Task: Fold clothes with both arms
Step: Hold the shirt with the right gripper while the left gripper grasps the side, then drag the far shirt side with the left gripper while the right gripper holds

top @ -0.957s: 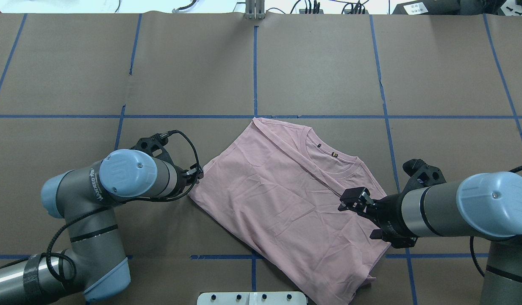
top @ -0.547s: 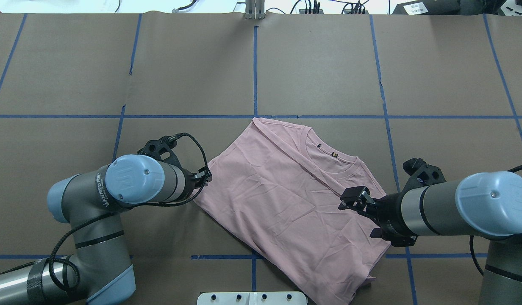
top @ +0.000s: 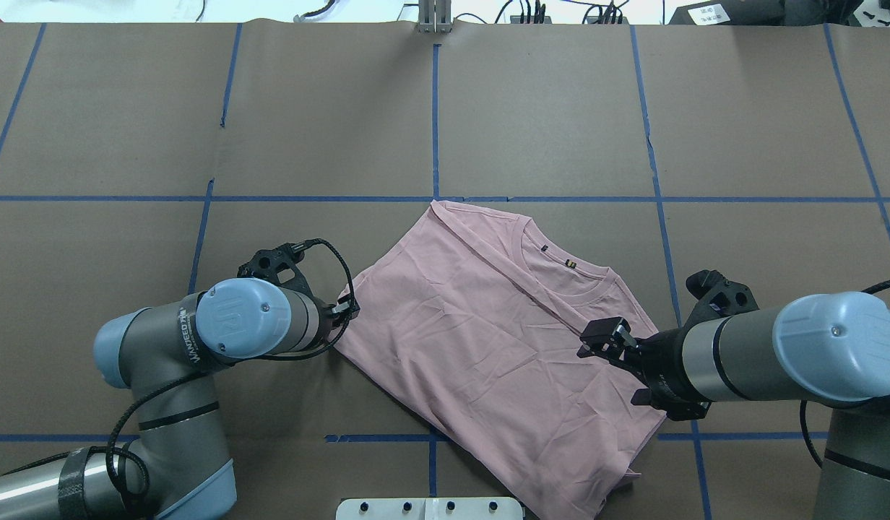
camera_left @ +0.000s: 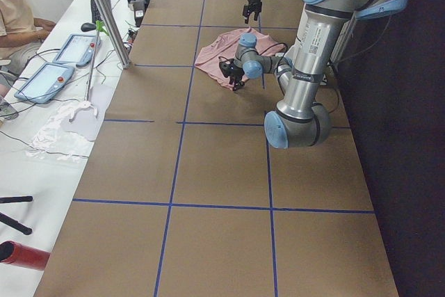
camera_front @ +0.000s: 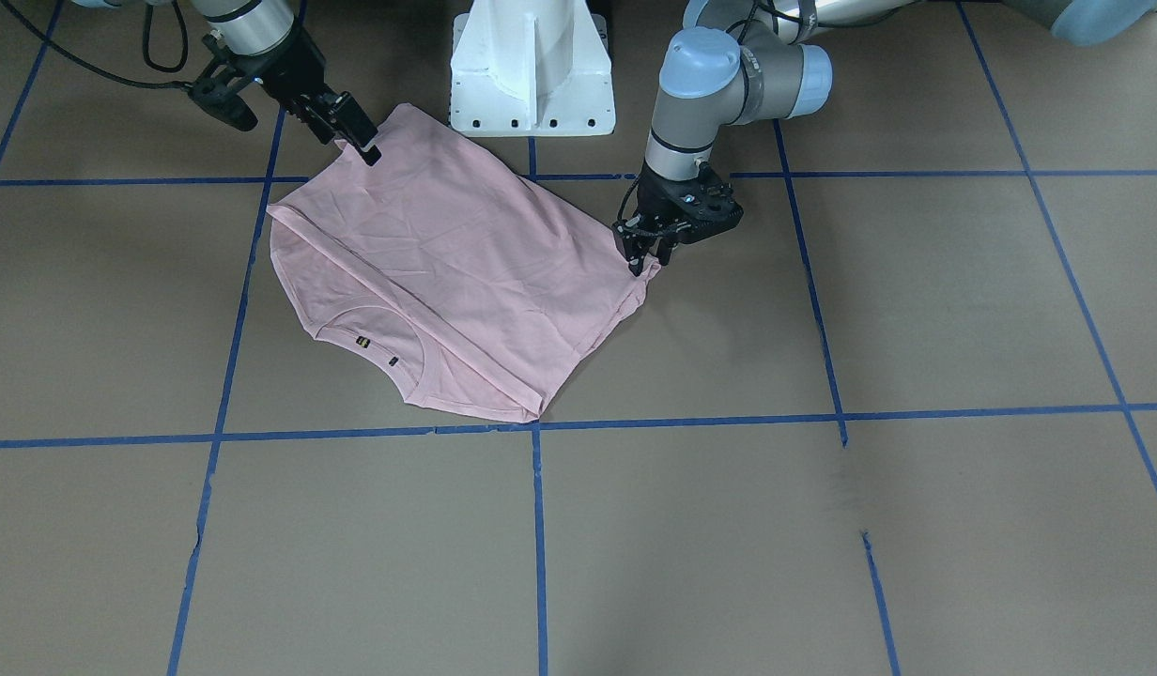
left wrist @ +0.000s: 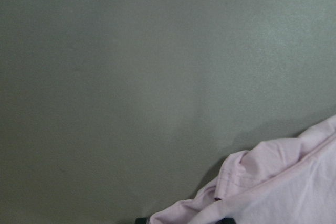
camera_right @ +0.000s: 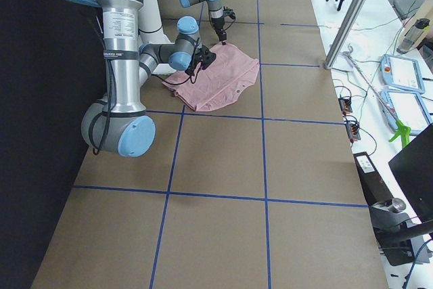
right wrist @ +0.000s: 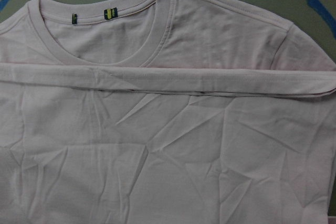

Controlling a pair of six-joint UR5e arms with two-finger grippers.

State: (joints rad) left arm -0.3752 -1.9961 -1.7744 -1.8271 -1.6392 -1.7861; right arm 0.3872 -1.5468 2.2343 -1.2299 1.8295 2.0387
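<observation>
The pale pink T-shirt (top: 481,339) is lying folded on the brown counter (top: 546,115). The left pincer (camera_front: 642,261) is closing on its bunched side corner. The right pincer (top: 602,338) is hovering over the opposite edge, and it is spread wide.

The pale pink fabric T-shirt (top: 488,339) runs off the overhead view's bottom edge at its near corner. The black two-finger left gripper (camera_front: 647,263) is mostly hidden there under its own wrist. The left wrist view crops all but a bunched shirt corner.
</observation>
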